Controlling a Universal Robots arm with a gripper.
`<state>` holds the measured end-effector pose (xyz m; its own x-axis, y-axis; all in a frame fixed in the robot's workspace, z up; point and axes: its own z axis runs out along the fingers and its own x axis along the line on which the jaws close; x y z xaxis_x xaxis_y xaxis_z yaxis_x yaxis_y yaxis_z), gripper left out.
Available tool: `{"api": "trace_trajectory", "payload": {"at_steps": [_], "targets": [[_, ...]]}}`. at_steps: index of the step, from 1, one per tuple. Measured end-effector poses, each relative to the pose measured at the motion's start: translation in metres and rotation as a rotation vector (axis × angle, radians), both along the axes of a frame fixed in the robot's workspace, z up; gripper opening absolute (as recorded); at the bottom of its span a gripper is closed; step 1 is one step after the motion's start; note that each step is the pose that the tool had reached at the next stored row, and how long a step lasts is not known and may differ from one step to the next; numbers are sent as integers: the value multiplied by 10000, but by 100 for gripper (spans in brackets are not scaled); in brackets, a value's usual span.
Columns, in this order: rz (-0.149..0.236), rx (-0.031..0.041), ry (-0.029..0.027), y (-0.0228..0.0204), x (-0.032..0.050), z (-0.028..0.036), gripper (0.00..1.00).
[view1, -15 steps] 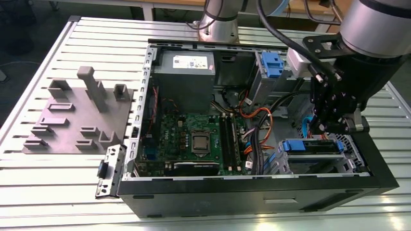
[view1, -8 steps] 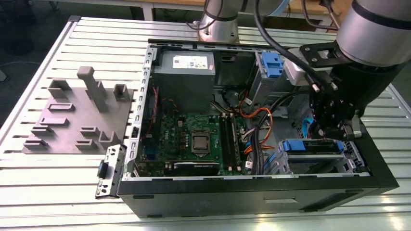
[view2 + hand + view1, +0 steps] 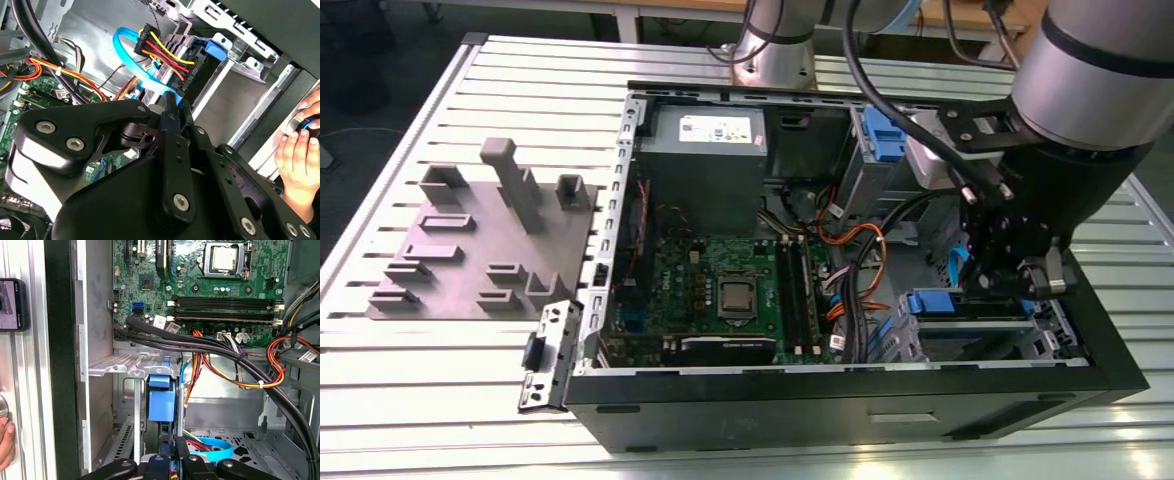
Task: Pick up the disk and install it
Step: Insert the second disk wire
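Observation:
The disk stands edge-on in the drive cage at the near right corner of the open computer case, and its blue bracket faces out. My gripper reaches down into that corner of the case. In the second wrist view its black fingers are close together, pinching a blue flat cable at the disk. Just beyond the disk are a power plug with red, yellow and black wires and the rest of the blue flat cable.
Bundled cables run over the motherboard beside the cage. A grey power-supply box sits at the back of the case. A grey fixture block lies on the slatted table at the exterior view's left. A person's hand rests outside the case wall.

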<state>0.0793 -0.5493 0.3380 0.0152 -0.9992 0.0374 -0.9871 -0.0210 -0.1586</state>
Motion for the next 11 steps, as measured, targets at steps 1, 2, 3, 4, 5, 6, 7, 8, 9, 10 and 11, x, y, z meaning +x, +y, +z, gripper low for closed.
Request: {"api": "trace_trajectory", "payload": {"at_steps": [1,2,3,4,5,6,7,8,9,10,11], "targets": [[0,-1,-5,-2,0,-4,16],[0,0,-9,-4,0,-8,16],[-1,0,-11,-6,-1,-13,16],[-2,0,-13,-10,-2,-17,16],[-3,1,-15,-13,-2,-22,16],[-7,1,-17,-14,-1,-27,16],[-16,0,-18,-14,-1,-32,16],[-23,-1,-18,-14,-1,-36,16],[-27,-1,-18,-14,-1,-40,16],[-31,0,-18,-14,-1,-44,16],[-34,-1,-18,-14,-1,-48,16]]}}
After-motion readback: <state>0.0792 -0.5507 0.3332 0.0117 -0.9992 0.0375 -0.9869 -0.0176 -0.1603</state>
